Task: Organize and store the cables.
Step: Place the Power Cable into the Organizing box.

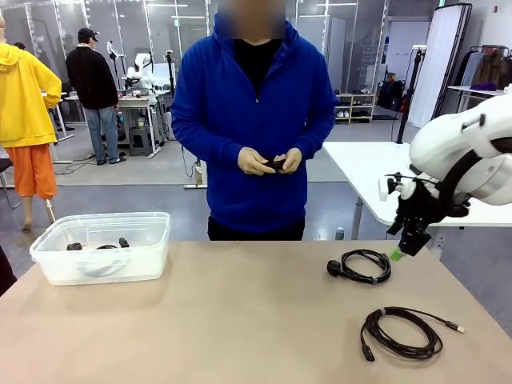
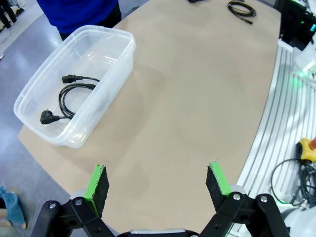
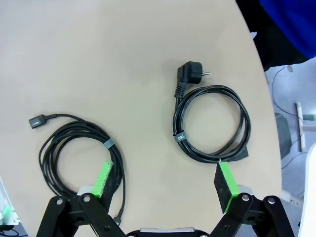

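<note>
Two coiled black cables lie on the tan table at the right: one with a chunky power plug (image 1: pixel 364 266) (image 3: pixel 212 123), and a thinner, silver-tipped one (image 1: pixel 402 332) (image 3: pixel 79 153) nearer the front edge. A third coiled cable (image 1: pixel 100 245) (image 2: pixel 69 96) rests inside the clear plastic bin (image 1: pixel 48 248) (image 2: pixel 126 37) at the left. My right gripper (image 1: pixel 402 250) (image 3: pixel 165 180) hovers open above the two loose coils and holds nothing. My left gripper (image 2: pixel 158 180) is open and empty, high over the table's near left side. The person's hands (image 1: pixel 268 162) hold a small black item.
The person in a blue hoodie (image 1: pixel 252 120) stands at the far edge, behind the table's middle. Bare tabletop (image 1: pixel 240 312) stretches between the bin and the loose coils. A metal rail (image 2: pixel 276 113) and loose wires run along the table's near side.
</note>
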Controlling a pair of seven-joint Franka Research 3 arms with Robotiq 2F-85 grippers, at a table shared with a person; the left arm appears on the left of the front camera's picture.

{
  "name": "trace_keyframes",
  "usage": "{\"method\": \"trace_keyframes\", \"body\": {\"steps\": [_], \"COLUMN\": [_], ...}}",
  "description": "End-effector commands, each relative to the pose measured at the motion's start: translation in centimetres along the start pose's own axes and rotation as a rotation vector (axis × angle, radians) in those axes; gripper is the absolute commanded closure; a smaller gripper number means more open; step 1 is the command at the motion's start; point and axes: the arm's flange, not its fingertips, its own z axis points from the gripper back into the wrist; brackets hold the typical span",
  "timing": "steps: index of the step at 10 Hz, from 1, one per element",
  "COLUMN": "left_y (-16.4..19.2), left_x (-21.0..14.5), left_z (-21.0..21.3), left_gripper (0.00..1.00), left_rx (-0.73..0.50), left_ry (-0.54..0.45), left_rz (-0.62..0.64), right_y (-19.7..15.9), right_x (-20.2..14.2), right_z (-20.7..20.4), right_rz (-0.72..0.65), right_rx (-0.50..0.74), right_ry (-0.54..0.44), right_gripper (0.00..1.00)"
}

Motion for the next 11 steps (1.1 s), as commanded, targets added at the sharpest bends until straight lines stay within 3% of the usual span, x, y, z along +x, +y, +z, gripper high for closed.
{"method": "trace_keyframes", "body": {"steps": [1, 6, 8, 11], "left_y": [0.0, 0.0, 0.0, 0.0], "left_x": [-0.1, -0.1, -0.1, -0.1], "left_z": [0.1, 0.1, 0.1, 0.1], "left_gripper": [0.00, 0.00, 0.00, 0.00], "left_rx": [0.005, 0.005, 0.005, 0.005], "left_ry": [0.004, 0.004, 0.004, 0.004], "left_rz": [-0.014, -0.014, -0.014, -0.014], "right_y": [-2.4, -4.9, -5.1, -5.5], "right_x": [1.7, 1.8, 1.9, 1.6], "right_z": [-2.5, -8.1, -10.0, -12.4], "right_rz": [-0.002, -0.022, -0.059, -0.053], "right_rx": [0.060, 0.154, 0.137, 0.176], "right_ry": [0.086, 0.202, 0.251, 0.276], "right_gripper": [0.00, 0.00, 0.00, 0.00]}}
